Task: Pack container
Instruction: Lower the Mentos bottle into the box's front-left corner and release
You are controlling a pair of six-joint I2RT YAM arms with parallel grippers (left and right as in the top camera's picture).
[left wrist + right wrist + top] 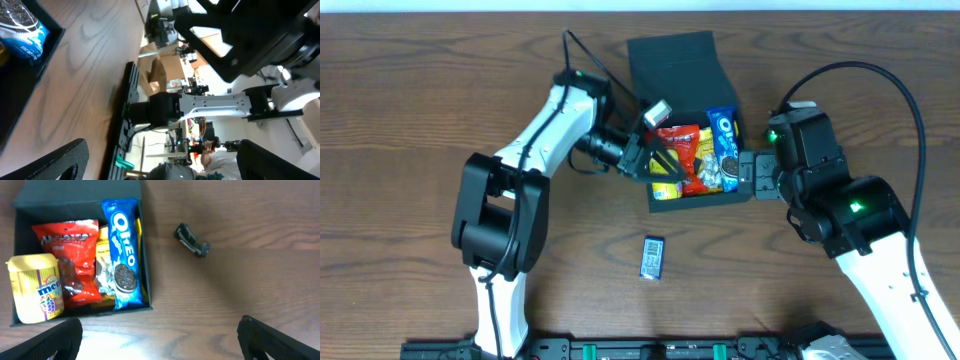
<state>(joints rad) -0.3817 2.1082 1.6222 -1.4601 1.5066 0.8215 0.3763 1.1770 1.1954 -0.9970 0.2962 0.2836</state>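
Observation:
The dark teal container (692,204) stands open at mid-table, its flap lid (672,60) folded back. Inside lie a red packet (682,140), a yellow packet (665,187) and a blue Oreo packet (725,140). The right wrist view shows the container's wall (144,255) with the Oreo packet (122,245), the red packet (70,255) and a yellow packet (37,287). My left gripper (650,160) hovers over the container's left side, open and empty (162,150). My right gripper (750,175) is beside the container's right wall, open and empty (160,330).
A small blue packet (653,256) lies on the wooden table in front of the container. A small dark clip-like object (191,240) lies on the table right of the container. The left wrist view shows an Oreo packet (20,25) and the table's edge rail.

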